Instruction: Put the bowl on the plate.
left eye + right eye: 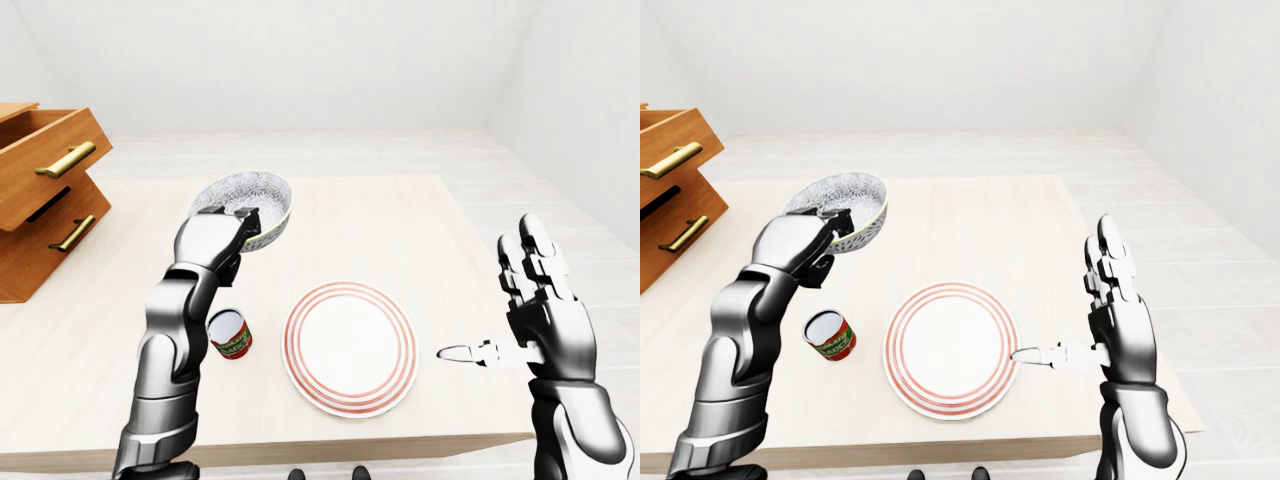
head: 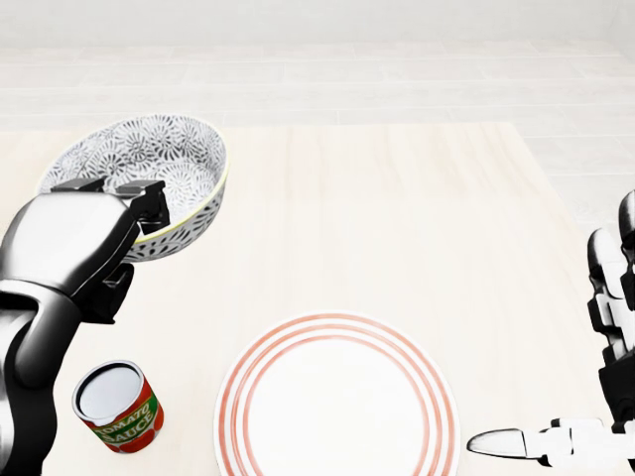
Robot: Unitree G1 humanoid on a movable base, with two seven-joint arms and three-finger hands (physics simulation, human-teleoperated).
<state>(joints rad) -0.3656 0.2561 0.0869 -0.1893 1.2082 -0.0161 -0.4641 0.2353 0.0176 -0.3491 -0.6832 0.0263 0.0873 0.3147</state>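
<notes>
The white ceramic bowl with a grey flower pattern (image 2: 149, 159) hangs in the air above the left half of the pale wooden table (image 2: 397, 218), as the head view has it, up and to the left of its target. It is tilted, its mouth turned partly toward the camera. We take this to come from the grip rather than from intent. The left hand (image 2: 79, 248) holds it by one side only, its dark fingers (image 2: 149, 195) clamped over the rim nearest the wrist, so the bowl's weight swings the free side.

The white round plate with red rings (image 2: 337, 416) lies bare beside the table's edge at the bottom of the head view, about midway along it. It is well apart from the bowl, so the carry is not yet finished. An open red-labelled tomato-sauce tin (image 2: 119, 407) stands near the same edge, left of the plate and apart from it. It sits close beneath the arm's likely path, and we judge it the thing to avoid.

The right hand (image 1: 540, 320) waits over the table's right edge with its fingers spread and holding nothing, kept clear of the plate. A wooden chest of drawers (image 1: 40, 200) with brass handles stands beyond the left edge.
</notes>
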